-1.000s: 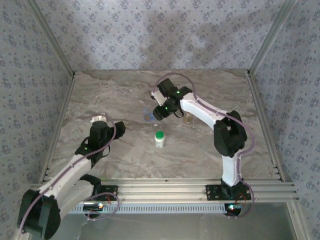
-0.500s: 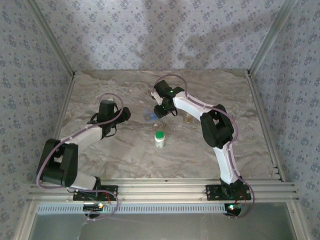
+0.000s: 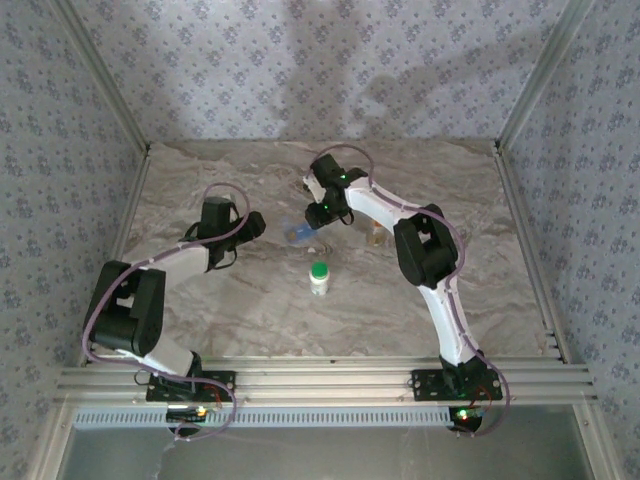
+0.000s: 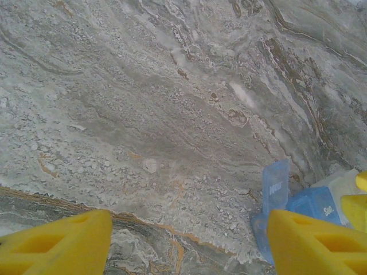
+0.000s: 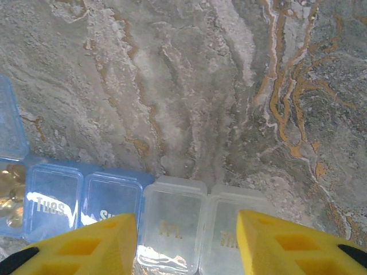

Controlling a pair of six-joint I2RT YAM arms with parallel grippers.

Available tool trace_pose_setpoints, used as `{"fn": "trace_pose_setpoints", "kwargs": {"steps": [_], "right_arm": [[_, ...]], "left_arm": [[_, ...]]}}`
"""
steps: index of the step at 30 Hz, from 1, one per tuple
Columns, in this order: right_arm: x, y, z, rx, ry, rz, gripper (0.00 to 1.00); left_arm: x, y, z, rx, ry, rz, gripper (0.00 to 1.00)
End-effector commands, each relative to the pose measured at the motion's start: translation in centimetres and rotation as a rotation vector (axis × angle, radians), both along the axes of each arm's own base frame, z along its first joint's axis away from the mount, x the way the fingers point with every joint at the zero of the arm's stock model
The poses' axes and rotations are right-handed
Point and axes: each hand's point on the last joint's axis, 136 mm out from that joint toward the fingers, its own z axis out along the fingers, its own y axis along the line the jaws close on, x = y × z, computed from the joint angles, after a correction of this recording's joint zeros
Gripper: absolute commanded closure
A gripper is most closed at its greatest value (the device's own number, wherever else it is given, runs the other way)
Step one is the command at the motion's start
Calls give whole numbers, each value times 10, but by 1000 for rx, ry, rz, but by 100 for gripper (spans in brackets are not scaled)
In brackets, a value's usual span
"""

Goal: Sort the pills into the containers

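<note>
A strip-shaped pill organizer (image 3: 296, 233) lies mid-table, with blue and clear day compartments (image 5: 172, 223). Its far-left blue cell stands with the lid up and holds amber pills (image 5: 8, 192). My right gripper (image 5: 187, 220) hovers open over the clear cells, its yellow fingers (image 5: 86, 243) straddling one shut lid; from above it (image 3: 318, 215) is at the organizer's back right. My left gripper (image 4: 189, 229) is open over bare marble, the organizer's blue end (image 4: 304, 203) with a raised lid just beside its right finger. From above, the left gripper (image 3: 250, 228) sits left of the organizer.
A white bottle with a green cap (image 3: 319, 277) stands upright in front of the organizer. A small amber object (image 3: 375, 238) sits to the right of the right gripper. Aluminium rails (image 3: 320, 380) border the near edge, and patterned walls enclose the table.
The left arm swung forward and right, bringing its gripper from the near left up beside the organizer, its jaws narrowing a little. The right gripper shifted slightly over the organizer.
</note>
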Motion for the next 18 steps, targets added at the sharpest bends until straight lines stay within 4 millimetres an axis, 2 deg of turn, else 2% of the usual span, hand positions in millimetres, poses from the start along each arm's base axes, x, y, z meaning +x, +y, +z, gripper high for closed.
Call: {"fn": "trace_pose_setpoints", "kwargs": {"steps": [1,3,6,8,11,15,18], "right_arm": [[-17,-1,-19,-39,79,61,50],[-17,6,-8,-20,38,139,50],[-30,18,9,6,9,225,49],[-24,14,21,-3,-18,186,48],[-13,8,40,83,-22,78,46],[10,-18,42,147,-21,-84,45],[15,-29,32,160,14,-131,44]], "left_arm": [[-4,-1,5,-5,-18,-19,28],[-5,-2,7,-13,-22,-22,30],[-6,-4,11,-24,-30,-32,32],[-5,-5,12,-26,-28,-35,32],[-1,-11,9,-40,-17,-56,34],[4,-22,4,-69,15,-84,35],[6,-37,-3,-109,50,-114,38]]}}
